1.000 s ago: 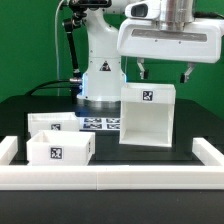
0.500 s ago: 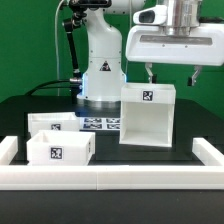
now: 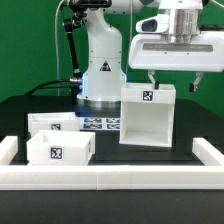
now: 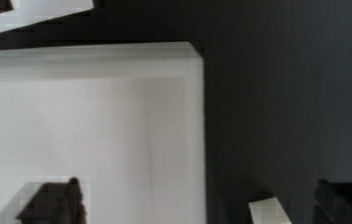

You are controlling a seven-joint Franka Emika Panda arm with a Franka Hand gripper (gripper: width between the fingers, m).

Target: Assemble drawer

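Right now the hand (image 3: 171,82) hangs released over the counter (image 3: 196,128), its two fingers (image 3: 150,77) spread wide with nothing between them. Reading the exterior view as a clock face, the hand is at about one o'clock from the tall shell (image 3: 148,118), just above its top rim. One finger is over the shell and the other is out past its three o'clock side. I cannot tell whether the nearer finger touches the rim.

The shell stands upright on the counter, with a square tag (image 3: 148,96) near its top. The two open-topped trays are well apart from it. The front tray (image 3: 60,151) is at eight o'clock and the rear tray (image 3: 50,123) at nine, close behind the front one. The marker board (image 3: 100,124) lies flat between the rear tray and the shell.

Low border rails (image 3: 110,176) line the counter's six o'clock edge and both sides.

In the wrist view, a white corner of the shell fills the space ahead of the dark, parted fingers.
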